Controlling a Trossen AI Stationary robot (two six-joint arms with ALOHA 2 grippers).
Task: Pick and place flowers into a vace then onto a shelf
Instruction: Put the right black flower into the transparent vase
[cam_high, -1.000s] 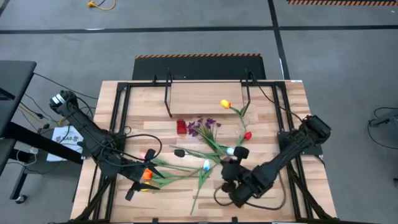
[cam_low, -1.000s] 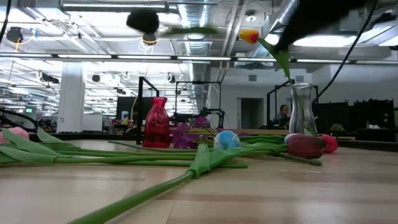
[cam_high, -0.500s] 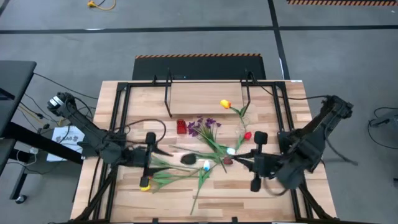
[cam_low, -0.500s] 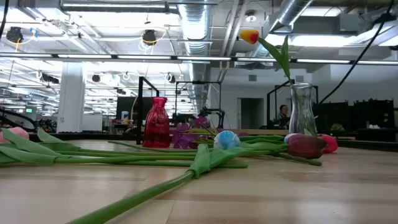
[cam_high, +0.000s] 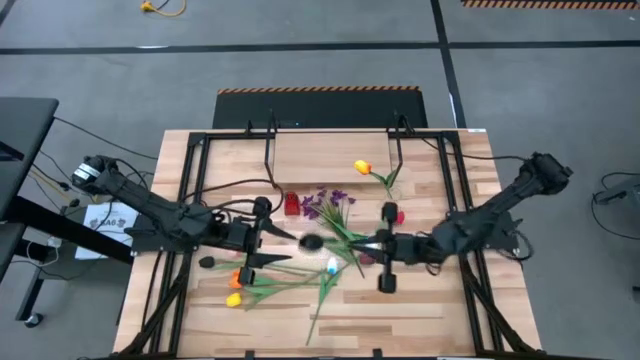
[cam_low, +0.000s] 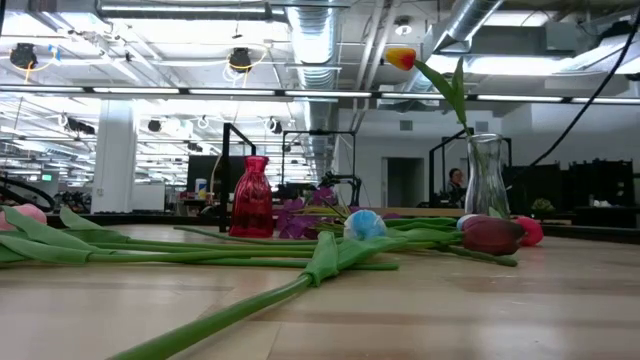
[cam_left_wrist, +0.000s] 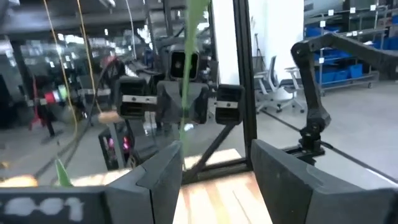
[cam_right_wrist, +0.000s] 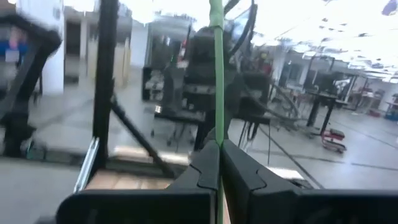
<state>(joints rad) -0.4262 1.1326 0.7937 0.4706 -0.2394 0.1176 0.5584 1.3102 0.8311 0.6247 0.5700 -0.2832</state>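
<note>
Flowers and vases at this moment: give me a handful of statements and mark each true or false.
1. The clear glass vase holds a yellow-and-red tulip. True.
2. The red vase holds three tulips. False: nothing stands in it.
3. The right pincer is shut on a green stem. True.
4. All flowers are already in vases. False: several tulips, including a maroon one, lie on the table.
5. The left pincer is clamped fully shut. False: there is a gap between its fingers.
</note>
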